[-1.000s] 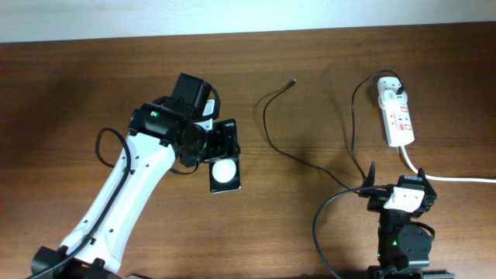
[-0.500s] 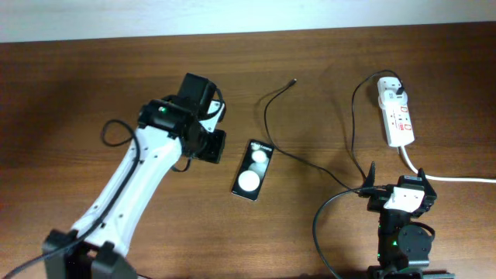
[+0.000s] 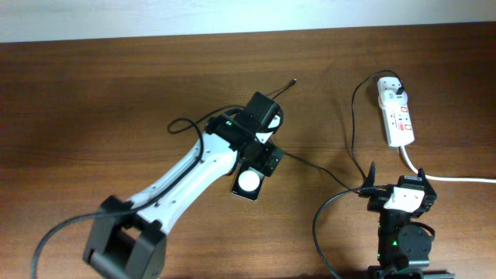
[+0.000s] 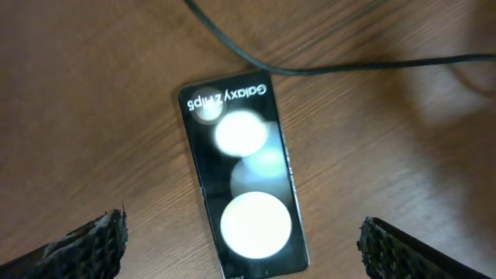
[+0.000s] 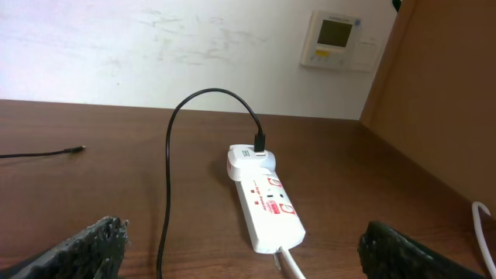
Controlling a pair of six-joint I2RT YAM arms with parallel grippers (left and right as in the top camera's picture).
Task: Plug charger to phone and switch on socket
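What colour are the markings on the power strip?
Red, on the white socket; clearest in the right wrist view.

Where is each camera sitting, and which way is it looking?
Overhead: above the table, looking straight down; shows the left arm, right arm, phone, charger and socket.
Left wrist: on the left arm, looking down at the phone; the left hand's fingers fill the bottom corners.
Right wrist: low by the table, facing the wall and the socket; the right hand's fingers fill the bottom corners.
Shared: overhead and left wrist both see the phone; overhead and right wrist both see the socket.
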